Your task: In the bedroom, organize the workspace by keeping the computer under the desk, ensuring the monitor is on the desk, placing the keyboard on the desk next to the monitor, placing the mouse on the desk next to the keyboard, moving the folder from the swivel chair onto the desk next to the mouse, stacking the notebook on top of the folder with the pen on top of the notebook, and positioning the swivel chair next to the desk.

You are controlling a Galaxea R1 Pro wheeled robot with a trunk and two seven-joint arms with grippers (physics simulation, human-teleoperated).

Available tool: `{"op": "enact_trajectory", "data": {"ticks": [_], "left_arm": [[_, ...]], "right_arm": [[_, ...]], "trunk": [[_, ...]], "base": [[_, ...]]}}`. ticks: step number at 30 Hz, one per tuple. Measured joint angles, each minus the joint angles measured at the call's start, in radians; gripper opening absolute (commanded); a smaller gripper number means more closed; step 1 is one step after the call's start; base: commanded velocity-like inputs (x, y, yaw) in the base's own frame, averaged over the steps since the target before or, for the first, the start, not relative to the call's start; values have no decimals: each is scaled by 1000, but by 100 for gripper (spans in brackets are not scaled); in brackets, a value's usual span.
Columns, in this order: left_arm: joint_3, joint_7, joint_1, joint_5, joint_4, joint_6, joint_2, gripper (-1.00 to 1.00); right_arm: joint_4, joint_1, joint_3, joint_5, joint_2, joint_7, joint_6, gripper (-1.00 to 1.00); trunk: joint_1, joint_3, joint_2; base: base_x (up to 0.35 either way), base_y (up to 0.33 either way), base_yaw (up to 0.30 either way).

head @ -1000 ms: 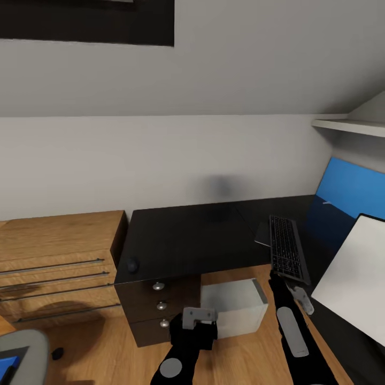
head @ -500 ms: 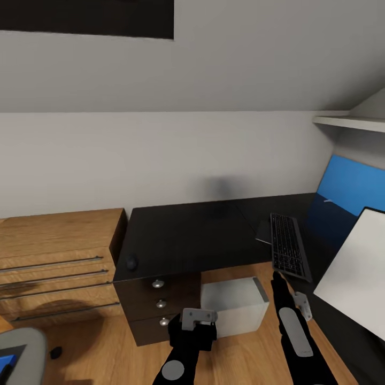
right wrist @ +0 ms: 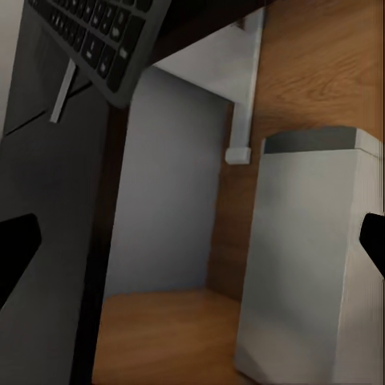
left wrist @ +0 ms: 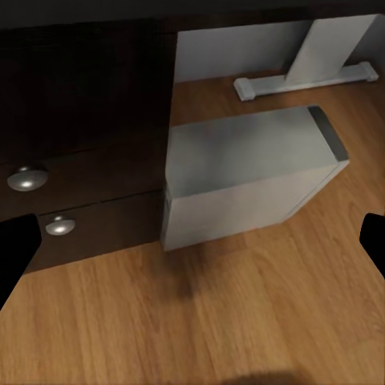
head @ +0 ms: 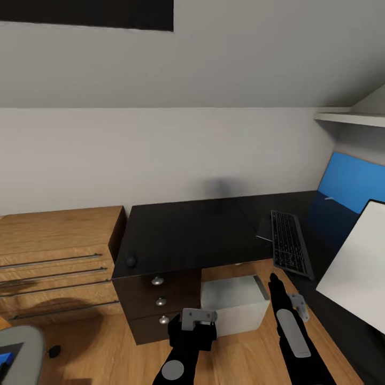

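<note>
— While both arms hang low over the oak floor, what's nearest?

— My left end effector [head: 199, 316] and right end effector [head: 286, 293], both spread open, empty. Just beyond sits the computer [head: 234, 303], on the floor in the table [head: 187, 235] kneehole. I judge it heavy, rigid, smooth-sided: push its flat faces, no pinching.

— Farther?

— The mouse [head: 131, 261] at the table's near edge: light, slippery, take by the sides. The keyboard [head: 289, 250] overhangs the edge; grip its stiff long rims. The monitor [head: 355, 270] stands rightmost.

Counter [head: 187, 235]: mouse [head: 131, 261] on left corner, keyboard [head: 289, 249] on right part, monitor [head: 355, 267] right of keyboard. Computer [head: 233, 305] on floor beneath counter.
</note>
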Motion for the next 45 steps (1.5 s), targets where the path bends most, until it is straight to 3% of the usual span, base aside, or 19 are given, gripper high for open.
{"op": "enact_trajectory", "data": {"ticks": [6,10,11,14,20,21,22,26,31,34,40,41,43,44,45], "left_arm": [[0,0,0,0,0,0,0,100],[0,0,0,-1,0,0,0,100],[0,0,0,0,0,0,0,100],[0,0,0,-1,0,0,0,100],[0,0,0,-1,-1,0,0,100],[0,0,0,-1,-1,0,0,100],[-2,0,0,0,-1,0,0,100],[-3,0,0,-1,-1,0,0,100],[-3,-1,0,-1,-2,-1,0,100],[-8,-1,0,-2,-3,-2,0,100],[-12,-1,0,-2,-3,-3,0,100],[-12,-1,0,-2,-3,-3,0,100],[-12,0,0,-2,-3,-3,0,100],[-12,-1,0,-2,-2,-3,0,100],[-12,-1,0,-3,-2,-2,0,100]], "right_arm": [[7,0,-1,-14,4,1,-12,100],[7,0,4,-40,15,2,-108,100],[6,0,6,-47,29,8,-179,100],[6,0,7,-50,37,23,-224,100],[6,0,5,-83,45,134,-266,100],[6,0,5,-109,45,160,-270,100],[8,0,5,-236,46,222,-274,100],[8,0,7,-308,45,262,-275,100],[8,0,9,-319,43,274,-276,100],[6,0,19,-306,40,280,-275,100],[0,1,72,-201,35,288,-276,100],[-2,1,81,-153,35,289,-277,100],[-3,2,87,-98,35,290,-277,100],[-4,2,92,-21,36,290,-277,100],[-4,2,93,3,37,290,-277,100]], "trunk": [[23,-19,-42],[38,-31,-70],[42,-34,-77],[54,-44,-98],[77,-63,-140],[81,-66,-147],[84,-69,-154],[96,-78,-175],[96,-78,-175],[96,-78,-175],[96,-78,-175],[96,-78,-175],[96,-78,-175],[96,-78,-175],[96,-78,-175]], "base": [[0,0,0],[0,0,0],[0,0,0],[0,0,0],[0,0,0],[0,0,0],[0,0,0],[0,0,0],[0,0,0],[0,0,0],[0,0,0],[0,0,0],[0,0,0],[0,0,0],[0,0,0]]}}
